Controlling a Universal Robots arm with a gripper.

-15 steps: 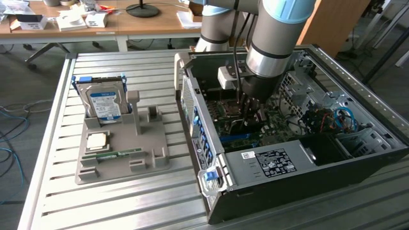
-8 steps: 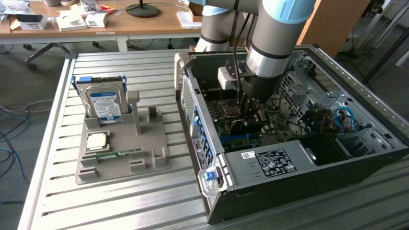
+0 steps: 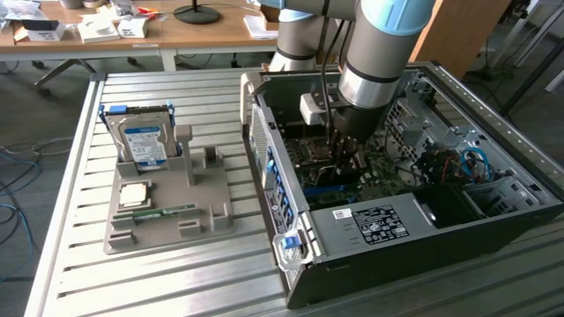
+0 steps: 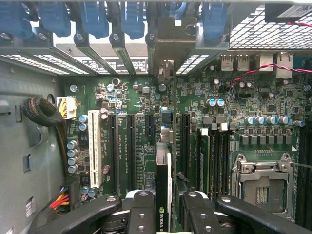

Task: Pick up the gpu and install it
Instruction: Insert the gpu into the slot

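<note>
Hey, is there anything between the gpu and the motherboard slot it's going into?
Nothing visible does. The claw holds the gpu edge-on over the expansion slots of the motherboard. The black cable bundle lies off by the case wall, away from the card. The spot directly under the card is hidden.

Hand (image 3: 342, 162) inside open case (image 3: 397, 272) — hard drive (image 3: 144, 142) (blue-labelled) well apart

Arm (image 3: 379, 53) reaches straight down, tool (image 4: 165, 212) seemingly clamped partway on gpu (image 4: 163, 183).
</note>
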